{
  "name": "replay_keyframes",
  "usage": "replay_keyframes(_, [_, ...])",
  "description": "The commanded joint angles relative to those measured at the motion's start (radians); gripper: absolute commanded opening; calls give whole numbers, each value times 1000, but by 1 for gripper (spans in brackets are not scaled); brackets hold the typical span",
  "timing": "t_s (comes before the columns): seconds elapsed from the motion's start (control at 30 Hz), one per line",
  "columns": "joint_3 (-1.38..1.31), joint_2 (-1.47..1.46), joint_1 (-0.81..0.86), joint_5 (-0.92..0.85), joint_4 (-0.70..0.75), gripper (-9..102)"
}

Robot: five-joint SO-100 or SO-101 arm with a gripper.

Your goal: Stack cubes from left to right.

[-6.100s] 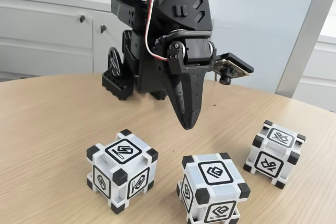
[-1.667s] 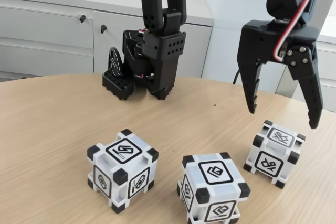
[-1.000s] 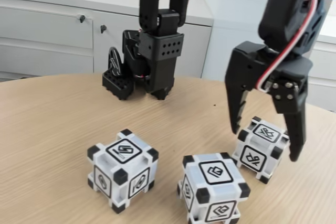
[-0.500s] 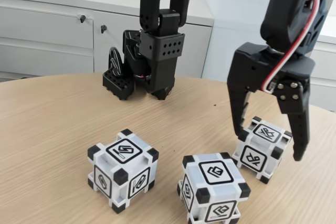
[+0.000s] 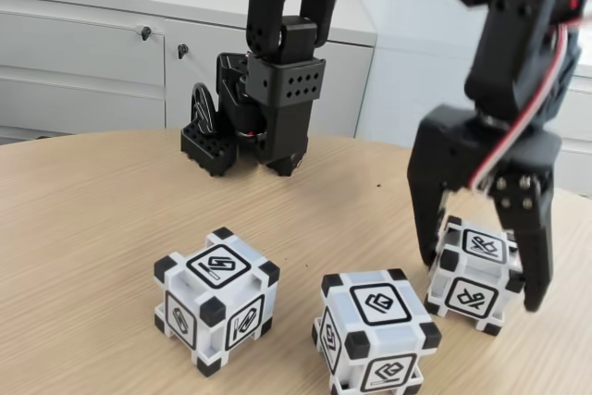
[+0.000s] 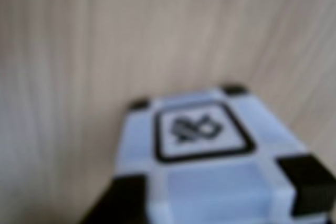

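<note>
- The gripper (image 5: 481, 282) is wide open, with one black finger (image 5: 425, 228) on each side of the right cube (image 5: 474, 277) in the fixed view.
- The fingers reach down past the cube's top. I cannot tell if they touch it.
- This cube sits on the wooden table (image 5: 83, 247). In the wrist view it looks big and blurry (image 6: 210, 150).
- The middle cube (image 5: 375, 332) sits near it, at the front of the table.
- The left cube (image 5: 215, 299) sits apart from the other two.
- All three are white with black corners and sit flat on the table.
- The arm's black base (image 5: 250, 127) stands at the back.
</note>
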Motion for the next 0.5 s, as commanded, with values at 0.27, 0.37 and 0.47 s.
replay_keyframes(0.27, [-35, -51, -5, -21, 18, 20])
replay_keyframes(0.37, [-37, -40, -5, -25, 18, 17])
replay_keyframes(0.47, [-37, -40, -2, -23, 18, 14])
